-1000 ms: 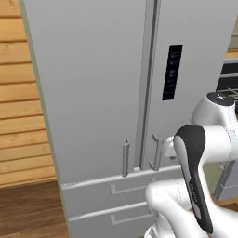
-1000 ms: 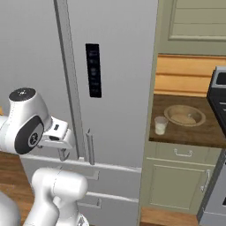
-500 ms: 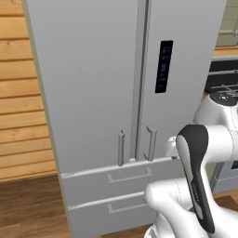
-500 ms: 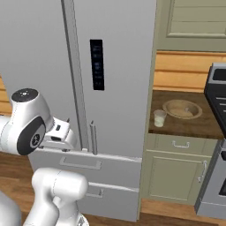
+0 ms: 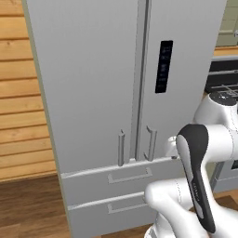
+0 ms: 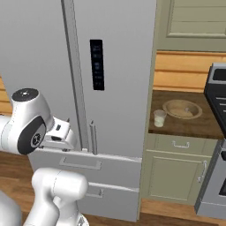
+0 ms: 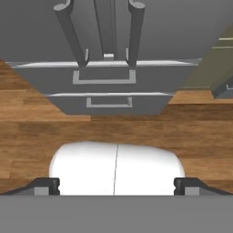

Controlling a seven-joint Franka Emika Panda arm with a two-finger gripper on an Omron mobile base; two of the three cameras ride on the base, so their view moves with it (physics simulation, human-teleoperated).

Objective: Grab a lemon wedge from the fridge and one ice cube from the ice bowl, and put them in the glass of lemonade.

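Before the closed fridge [image 5: 125, 83], which has moved farther off in both base views as the base backed away, the claw [image 7: 116, 184] hangs released and empty, while glass of lemonade [image 6: 159, 118] and ice bowl [image 6: 182, 109] wait near the desk's [image 6: 185, 126] front left corner.

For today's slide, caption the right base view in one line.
Closed fridge beside a counter holding the glass of lemonade and ice bowl.
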